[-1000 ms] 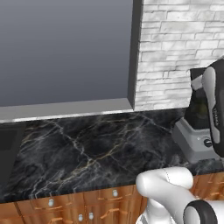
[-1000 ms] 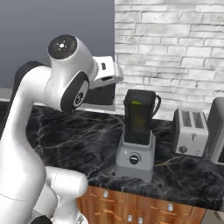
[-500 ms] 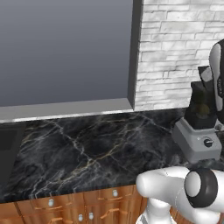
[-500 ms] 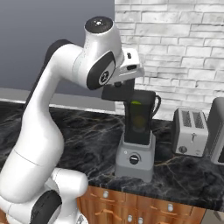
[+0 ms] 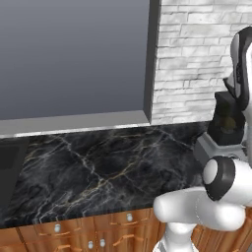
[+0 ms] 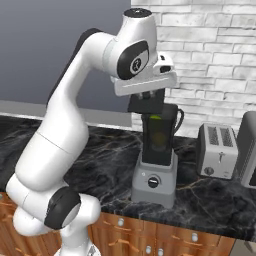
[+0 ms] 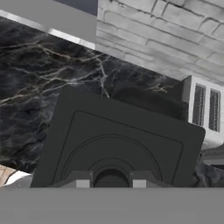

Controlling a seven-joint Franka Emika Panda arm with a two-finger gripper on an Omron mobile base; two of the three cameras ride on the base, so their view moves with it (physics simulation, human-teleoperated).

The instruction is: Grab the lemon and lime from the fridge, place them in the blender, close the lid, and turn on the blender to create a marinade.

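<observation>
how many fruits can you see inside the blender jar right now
2. Through the smoky wall of the blender jar, the lime shows near the top, under the lid, and the lemon sits lower down. Anything else behind the dark jar wall may be hidden.

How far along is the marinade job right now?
Done so far, it seems: fruit shows inside the blender jar, something green at the top and a yellowish shape lower down. In hand: the gripper is shut on the lid, held just above the jar; whether it is seated yet is unclear. Left: release the lid and turn the front knob.
</observation>
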